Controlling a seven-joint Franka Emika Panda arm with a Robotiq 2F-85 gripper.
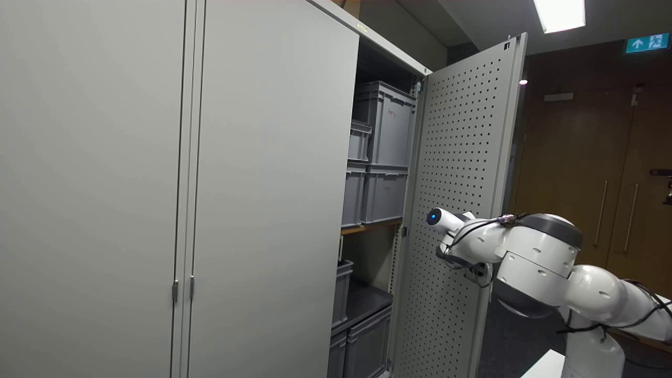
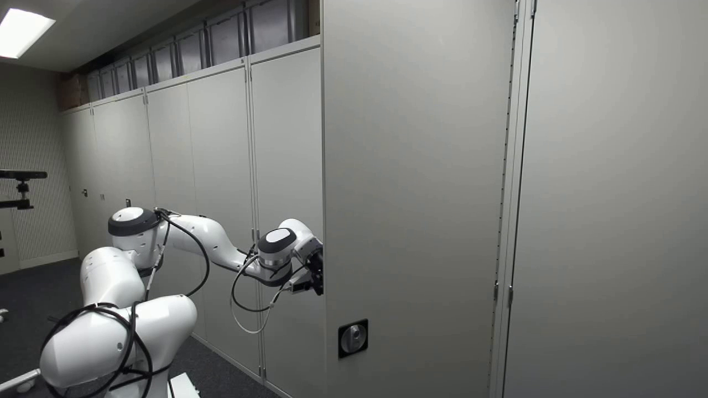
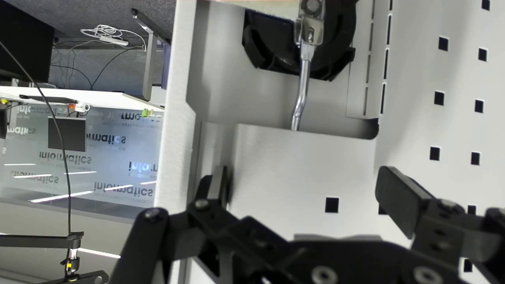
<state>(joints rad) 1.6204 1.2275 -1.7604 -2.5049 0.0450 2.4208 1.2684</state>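
Grey metal forms the open door (image 1: 462, 131), its pierced inner face (image 3: 457, 126) before the gripper (image 3: 303, 181), whose fingers (image 3: 402, 197) stand wide apart, empty. A sideways drift could jam one against the raised edge (image 3: 177, 130) or snag the rod (image 3: 302, 90). Crates (image 1: 386, 195) line the cabinet (image 1: 273, 189); dark carpet (image 2: 33, 298) spreads below, a green exit sign (image 1: 647, 43) glowing beyond.

Dim exterior views, glaring ceiling light (image 1: 559, 14), brighter wrist view with soft shadows on the door (image 3: 307, 165)
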